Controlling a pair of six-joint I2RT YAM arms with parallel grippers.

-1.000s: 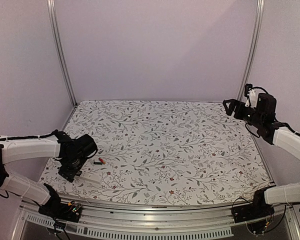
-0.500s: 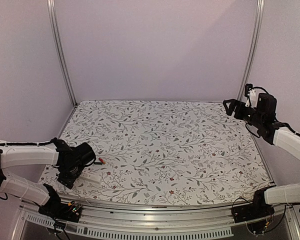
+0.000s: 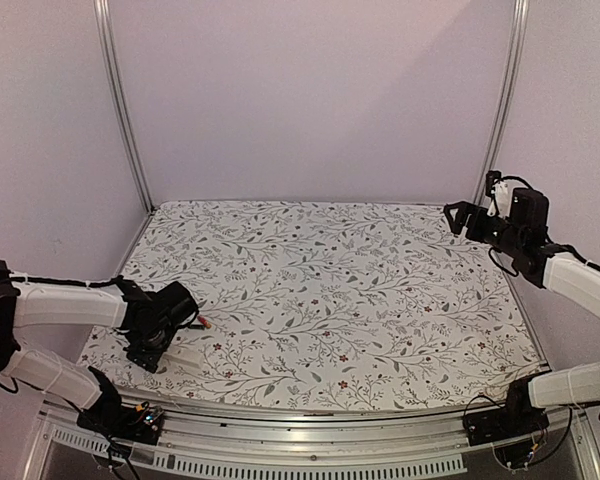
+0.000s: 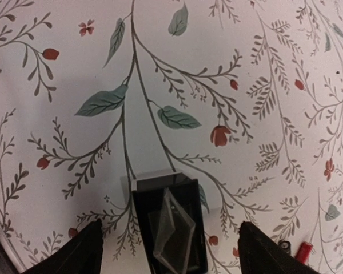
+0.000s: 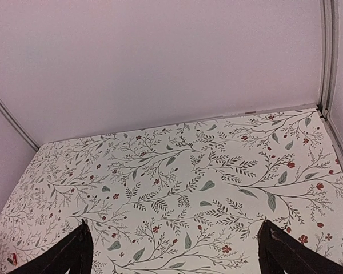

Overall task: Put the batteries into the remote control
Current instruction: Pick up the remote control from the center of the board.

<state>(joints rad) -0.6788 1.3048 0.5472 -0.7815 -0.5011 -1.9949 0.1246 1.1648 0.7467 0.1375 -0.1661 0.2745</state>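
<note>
Moved: my left gripper (image 4: 170, 251) sinks over remote control (image 4: 171, 200), jaws spread.
Right gripper (image 5: 177, 257): released.
Progress: batteries (image 4: 304, 251) beside remote control, unloaded.

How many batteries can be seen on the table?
2: a red battery and a dark green one lie on the table, right of the remote control in the left wrist view.

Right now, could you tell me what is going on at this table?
The left hand is down low at the near left of the table, open, its fingers either side of the black-patched end of the white remote control without touching it. A red battery and a dark green one lie on the table close by, not yet loaded. The right hand hangs open and empty above the far right edge.
</note>
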